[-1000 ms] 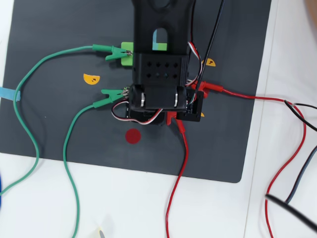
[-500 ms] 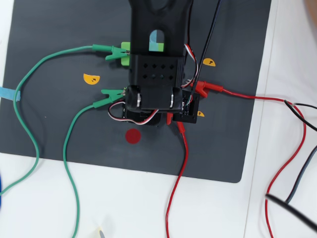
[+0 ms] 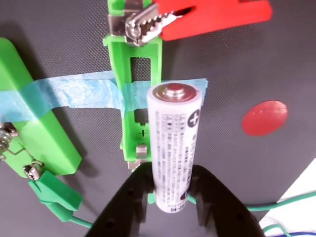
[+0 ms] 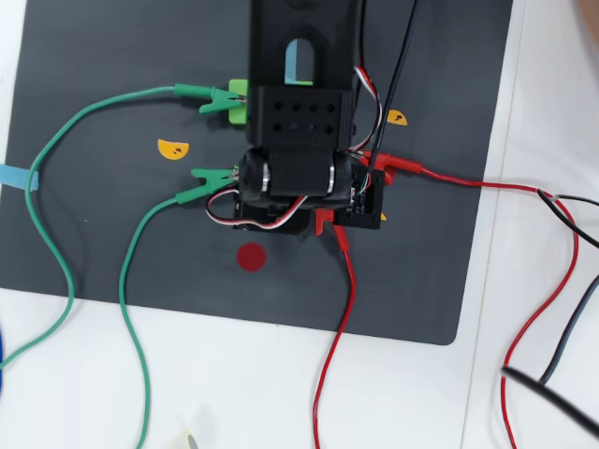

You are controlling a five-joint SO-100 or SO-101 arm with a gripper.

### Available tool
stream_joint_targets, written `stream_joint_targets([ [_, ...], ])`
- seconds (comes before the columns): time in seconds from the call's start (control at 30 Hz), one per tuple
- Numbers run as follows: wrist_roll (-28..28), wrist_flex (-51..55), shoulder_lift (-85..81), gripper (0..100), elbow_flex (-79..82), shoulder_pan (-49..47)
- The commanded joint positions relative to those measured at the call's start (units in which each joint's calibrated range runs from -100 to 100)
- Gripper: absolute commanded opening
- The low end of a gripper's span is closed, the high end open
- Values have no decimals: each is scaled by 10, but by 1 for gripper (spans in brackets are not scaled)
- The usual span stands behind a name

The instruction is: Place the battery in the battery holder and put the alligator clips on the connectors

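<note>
In the wrist view, going left to right, a wider light-green block (image 3: 29,118) lies at the left edge with a green alligator clip (image 3: 52,195) at its lower end. A strip of blue tape (image 3: 74,94) runs from it across the battery holder (image 3: 133,98), the narrow bright-green frame standing up the middle of the picture. A red alligator clip (image 3: 197,15) already bites the silvery connector (image 3: 121,22) at the holder's far end. Just right of the holder, the gripper (image 3: 170,187) is closed on the battery (image 3: 173,143), gripping its lower part; the plus end is tilted up toward the camera, and the battery hangs beside the frame, overlapping its right rail, not yet seated. A red dot sticker (image 3: 264,117) sits further right on the dark mat (image 3: 247,64).

The step in hand appears to be loading the battery. The next move likely calls for a small shift leftward to centre it over the open frame, aligning its length with the slot, then lowering between the end tabs before releasing.

In the overhead view, the arm (image 4: 299,103) hides the holder.
</note>
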Motion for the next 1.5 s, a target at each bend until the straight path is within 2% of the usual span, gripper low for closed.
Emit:
stream_joint_targets([
  [0.0, 3, 1, -43, 1, -2, 6],
  [1.47, -2, -9, -41, 1, 59, -19],
])
